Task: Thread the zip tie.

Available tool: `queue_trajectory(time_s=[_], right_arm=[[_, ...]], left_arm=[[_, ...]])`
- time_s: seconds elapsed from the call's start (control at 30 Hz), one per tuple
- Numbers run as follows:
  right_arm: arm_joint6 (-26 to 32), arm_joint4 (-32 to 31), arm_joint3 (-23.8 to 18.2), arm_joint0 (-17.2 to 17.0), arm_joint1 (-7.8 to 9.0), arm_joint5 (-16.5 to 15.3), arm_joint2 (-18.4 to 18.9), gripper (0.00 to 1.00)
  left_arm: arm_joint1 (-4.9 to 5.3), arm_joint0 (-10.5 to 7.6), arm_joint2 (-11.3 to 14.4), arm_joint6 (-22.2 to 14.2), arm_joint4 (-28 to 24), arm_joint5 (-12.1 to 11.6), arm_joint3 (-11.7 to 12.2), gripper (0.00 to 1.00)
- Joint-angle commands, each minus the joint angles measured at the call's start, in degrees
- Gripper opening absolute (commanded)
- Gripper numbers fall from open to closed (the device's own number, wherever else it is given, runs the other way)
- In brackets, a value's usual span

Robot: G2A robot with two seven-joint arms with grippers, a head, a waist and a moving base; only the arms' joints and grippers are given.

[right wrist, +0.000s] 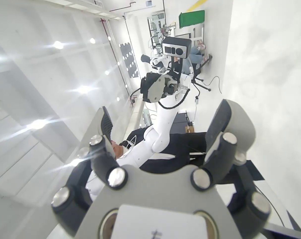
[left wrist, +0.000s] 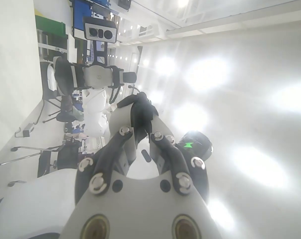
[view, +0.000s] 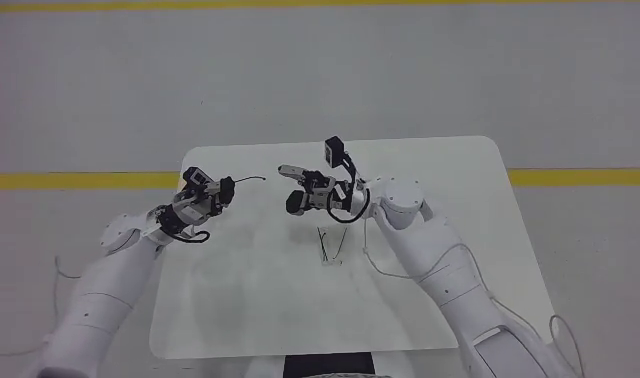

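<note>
Both arms point inward toward each other, left gripper [view: 227,189] pinched closed, right gripper [view: 290,188] spread wide.

A robotics lab or test hall is indicated. A white table [view: 480,208] is set on a bare grey floor [view: 300,68] marked with yellow lines [view: 320,0]. A high white ceiling [right wrist: 21,21] with rows of lamps [right wrist: 57,44] is seen, and blue racks [left wrist: 90,3], a green bin [right wrist: 191,19] and wheeled chairs [left wrist: 63,116] are seen farther off.

Over the far part of the table [view: 450,278], the left gripper [view: 226,190] faces the right gripper [view: 288,188], with the zip tie [view: 252,179] between them. Loose ties [view: 330,246] lie nearer on the table.
</note>
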Motion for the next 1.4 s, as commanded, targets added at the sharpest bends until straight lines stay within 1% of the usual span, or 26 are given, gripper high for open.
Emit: queue_trajectory(time_s=[0.0, 0.07, 0.1, 0.13, 0.17, 0.2, 0.4, 0.43, 0.47, 0.5, 0.63, 0.7, 0.73, 1.0, 1.07, 1.23, 1.27, 1.3, 1.33, 1.37], right_arm=[[-0.42, 1.80, 0.10, 0.17, -0.12, 0.57, -0.17, 1.00], [0.02, 4.47, 0.79, 0.58, -0.28, 0.55, -0.16, 1.00], [1.46, 6.40, 1.19, 0.67, -0.37, 0.82, -0.23, 1.00], [4.47, 8.08, 2.17, 1.10, -0.33, 1.29, -0.32, 1.00], [5.14, 8.09, 2.80, 1.35, -0.24, 1.45, -0.18, 1.00], [5.14, 8.09, 2.80, 1.35, -0.24, 1.45, -0.18, 1.00], [5.14, 8.09, 2.80, 1.35, -0.24, 1.45, -0.18, 1.00], [4.97, 8.39, 2.63, 1.03, -0.25, 1.59, -0.32, 1.00], [4.74, 8.55, 2.22, 0.82, -0.23, 1.91, -0.45, 1.00], [4.60, 9.19, 1.91, 0.68, -0.21, 2.32, -0.43, 1.00], [4.44, 11.65, 2.05, 0.75, -0.24, 2.64, -0.41, 1.00], [4.77, 13.03, 2.50, 0.93, -0.30, 2.65, -0.61, 1.00], [4.01, 13.58, 2.69, 0.94, -0.33, 2.54, -0.46, 1.00], [3.09, 13.60, 2.56, 0.64, -0.33, 2.43, -0.51, 1.00], [1.20, 11.98, 1.83, 0.21, -0.23, 2.90, -1.11, 1.00], [-0.19, 12.41, 2.09, -0.37, -0.11, 4.12, -1.53, 1.00], [-0.24, 12.59, 2.22, -0.41, -0.09, 4.07, -1.60, 0.92], [-0.26, 12.73, 2.30, -0.43, -0.07, 3.98, -1.64, 0.68], [-0.26, 12.97, 2.37, -0.48, -0.06, 3.87, -1.67, 0.49], [-0.16, 13.23, 2.42, -0.53, -0.05, 3.71, -1.71, 0.44]], left_arm=[[-0.06, 0.41, 0.33, 1.56, 0.65, 0.14, -1.22, 0.00], [-0.02, 0.93, 0.30, 1.84, 1.03, 0.57, -1.94, 0.00], [0.05, 1.09, 0.31, 1.77, 1.77, 0.58, -1.98, 0.00], [0.12, 1.21, 0.23, 1.57, 2.52, 0.33, -1.85, 0.00], [0.15, 1.26, 0.00, 1.55, 2.66, -0.28, -1.67, 0.00], [0.14, 1.36, -0.15, 1.70, 2.55, -0.79, -1.53, 0.00], [0.14, 1.36, -0.15, 1.70, 2.55, -0.79, -1.53, 0.00], [0.14, 1.47, -0.07, 2.44, 3.02, -0.96, -1.73, 0.00], [0.13, 1.75, 0.07, 3.22, 3.53, -0.90, -2.08, 0.00], [0.16, 2.09, 0.13, 3.03, 3.64, -0.34, -2.43, 0.00], [0.38, 2.98, -0.01, 2.31, 5.05, 0.02, -2.42, 0.00], [0.48, 3.29, 0.04, 2.31, 6.35, -0.23, -2.44, 0.00], [0.51, 3.35, -0.09, 2.64, 6.78, -0.87, -2.49, 0.00], [0.51, 3.35, -0.09, 2.64, 6.78, -0.87, -2.49, 0.00], [0.51, 3.35, -0.09, 2.64, 6.78, -0.87, -2.49, 0.00], [0.51, 3.35, -0.09, 2.64, 6.78, -0.87, -2.49, 0.00], [0.51, 3.35, -0.09, 2.64, 6.78, -0.87, -2.49, 0.00], [0.51, 3.35, -0.09, 2.64, 6.78, -0.87, -2.49, 0.00], [0.51, 3.35, -0.09, 2.64, 6.78, -0.87, -2.49, 0.00], [0.51, 3.35, -0.09, 2.64, 6.78, -0.87, -2.49, 0.00]])
